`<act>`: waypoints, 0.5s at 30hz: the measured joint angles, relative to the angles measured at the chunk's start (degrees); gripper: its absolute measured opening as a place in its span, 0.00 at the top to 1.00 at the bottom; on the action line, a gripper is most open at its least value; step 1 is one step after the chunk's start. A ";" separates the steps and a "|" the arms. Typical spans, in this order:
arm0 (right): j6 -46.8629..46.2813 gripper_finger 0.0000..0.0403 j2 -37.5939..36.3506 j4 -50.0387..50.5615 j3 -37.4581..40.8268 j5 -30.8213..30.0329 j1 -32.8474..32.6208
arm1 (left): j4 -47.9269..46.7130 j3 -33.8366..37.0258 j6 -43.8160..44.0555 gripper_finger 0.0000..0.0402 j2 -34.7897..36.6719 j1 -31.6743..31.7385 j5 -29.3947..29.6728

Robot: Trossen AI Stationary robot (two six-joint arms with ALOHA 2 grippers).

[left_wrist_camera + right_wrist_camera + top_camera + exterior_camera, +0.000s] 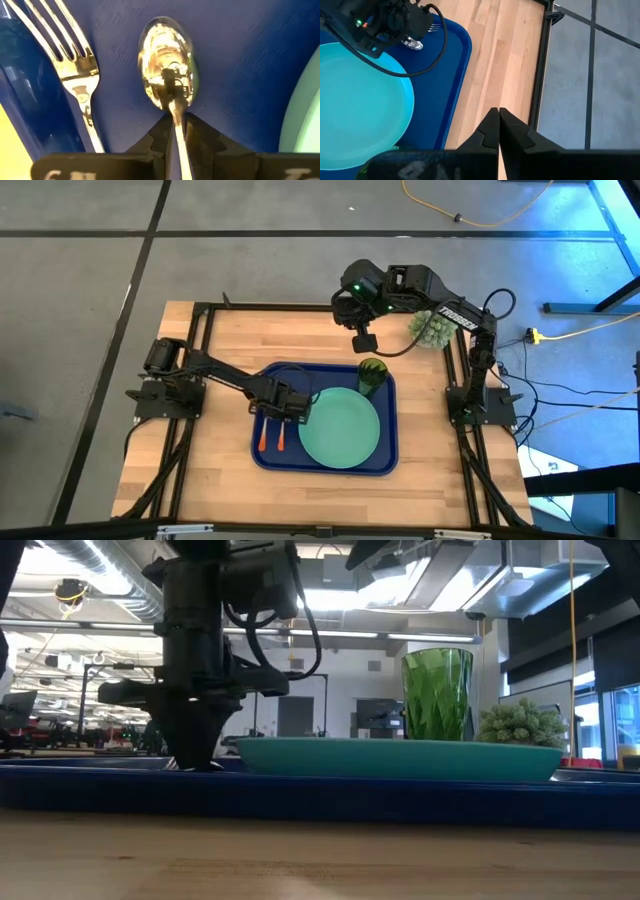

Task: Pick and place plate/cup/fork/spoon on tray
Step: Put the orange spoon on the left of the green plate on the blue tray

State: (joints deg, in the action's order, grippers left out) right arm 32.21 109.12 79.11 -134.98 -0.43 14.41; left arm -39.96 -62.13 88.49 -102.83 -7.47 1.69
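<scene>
1. The dark-blue tray (262, 458) lies on the wooden table (200, 360) and serves as the landmark here.
2. The fork (263, 439) lies flat on the tray floor near its left rim, orange handle toward the front edge.
3. The spoon (281, 437) lies just beside the fork, on the side nearer the tray's middle; its bowl rests on the blue floor.
4. The left gripper (290, 406) is low over the tray's left part, its fingers (200, 142) part open around the spoon's stem just behind the bowl.
5. The mint-green plate (340, 427) sits in the tray's middle to right part, beside the cutlery.
6. The dark-green cup (372, 376) stands upright in the tray's far right corner, at the plate's edge.
7. The right gripper (364, 340) hangs above the table beyond the tray's far rim, clenched and empty.
8. A spiky pale-green ball plant (433, 328) sits off the tray, past its far right corner.
</scene>
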 joint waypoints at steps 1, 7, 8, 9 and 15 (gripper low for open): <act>0.00 0.99 0.00 0.00 0.00 0.00 0.00 | -0.06 0.00 -0.43 0.89 0.00 0.01 -0.05; 0.00 0.99 0.00 0.02 0.00 0.00 0.00 | -0.18 0.68 -1.90 0.98 -0.20 -0.01 0.59; 0.00 0.99 0.00 0.01 0.00 0.00 -0.01 | -0.17 0.68 -2.44 0.98 -0.20 -0.01 0.68; 0.00 0.99 0.00 0.02 0.00 0.00 0.00 | -0.08 0.68 -3.25 0.98 -0.20 -0.01 0.50; 0.02 0.99 0.00 0.03 0.00 0.00 -0.01 | 0.48 0.79 -8.87 0.99 0.44 0.03 -3.85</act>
State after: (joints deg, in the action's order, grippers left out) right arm 32.23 109.12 79.14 -134.98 -0.43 14.40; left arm -39.47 -61.34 79.62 -102.39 -7.44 -2.16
